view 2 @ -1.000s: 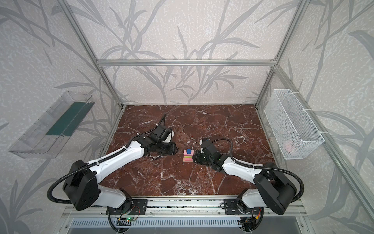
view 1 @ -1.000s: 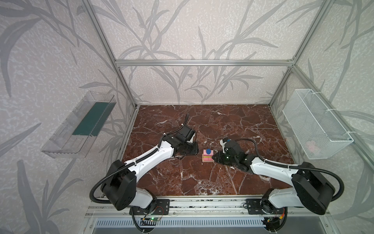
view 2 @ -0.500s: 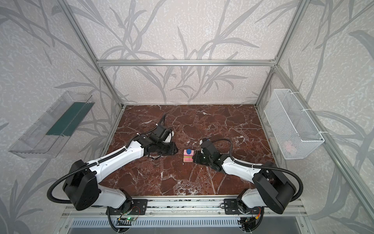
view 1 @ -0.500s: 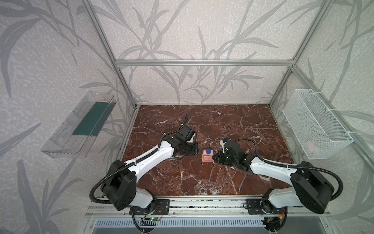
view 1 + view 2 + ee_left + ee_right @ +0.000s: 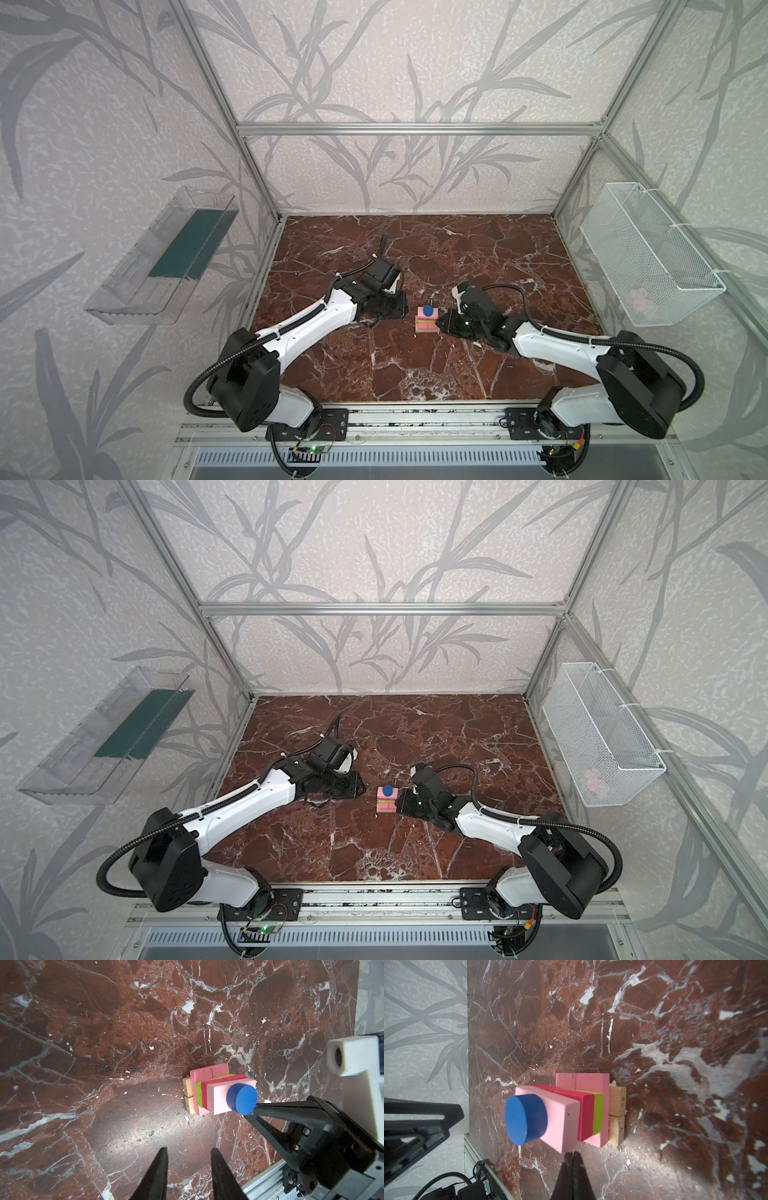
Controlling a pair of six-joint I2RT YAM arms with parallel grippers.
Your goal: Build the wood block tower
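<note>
Your tower (image 5: 427, 319) stands in the middle of the table (image 5: 457, 365), blue disc (image 5: 525, 1119) on top, tan bars (image 5: 617, 1103) at the base. These look like light, stiff, loose blocks with slick paint, so I'd expect a sideways nudge to slide a layer; grip flat opposite faces, low down. Right gripper (image 5: 572, 1154) is pinched closed and empty, tip just beside the tower's right face. Left gripper (image 5: 188, 1150) sits near on the left, jaws apart, empty.
</note>
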